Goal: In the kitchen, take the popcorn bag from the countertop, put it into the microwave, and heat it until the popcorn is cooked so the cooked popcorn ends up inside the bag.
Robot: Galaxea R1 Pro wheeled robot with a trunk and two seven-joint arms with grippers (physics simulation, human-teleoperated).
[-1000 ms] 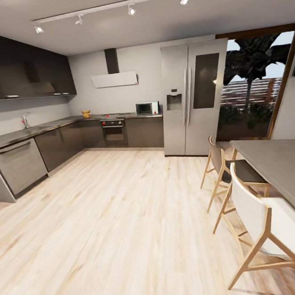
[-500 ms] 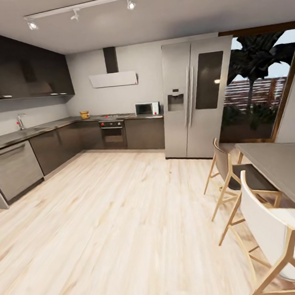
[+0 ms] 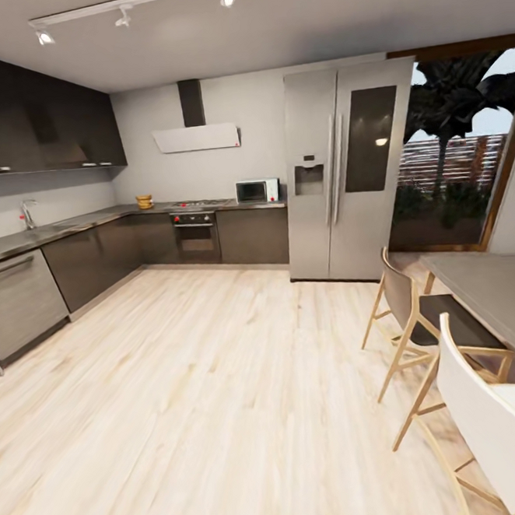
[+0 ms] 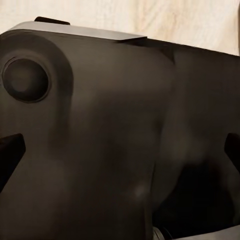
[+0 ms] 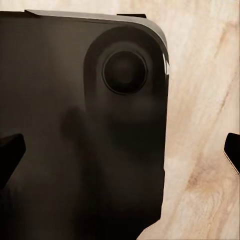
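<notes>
Far across the room, the small microwave [image 3: 257,190] stands on the grey countertop [image 3: 75,224] by the back wall, its dark door closed. A small tan popcorn bag [image 3: 144,201] sits on the same countertop near the corner, to the left of the hob. Popcorn is too small to make out. In the left wrist view, my left gripper [image 4: 120,152] is open, its dark fingertips [image 4: 10,155] wide apart against my own dark body. My right gripper [image 5: 120,152] is likewise open with nothing between its fingertips [image 5: 10,152], above the wooden floor.
A tall steel fridge [image 3: 351,171] stands right of the microwave. A built-in oven [image 3: 198,235] sits under the hob. Two wooden chairs [image 3: 407,315] and a grey table [image 3: 495,291] line the right side. Light wood floor [image 3: 206,387] stretches toward the cabinets.
The whole head view has shifted: the camera has come nearer to the far kitchen wall and the chairs slid lower right. None of the things themselves moved.
</notes>
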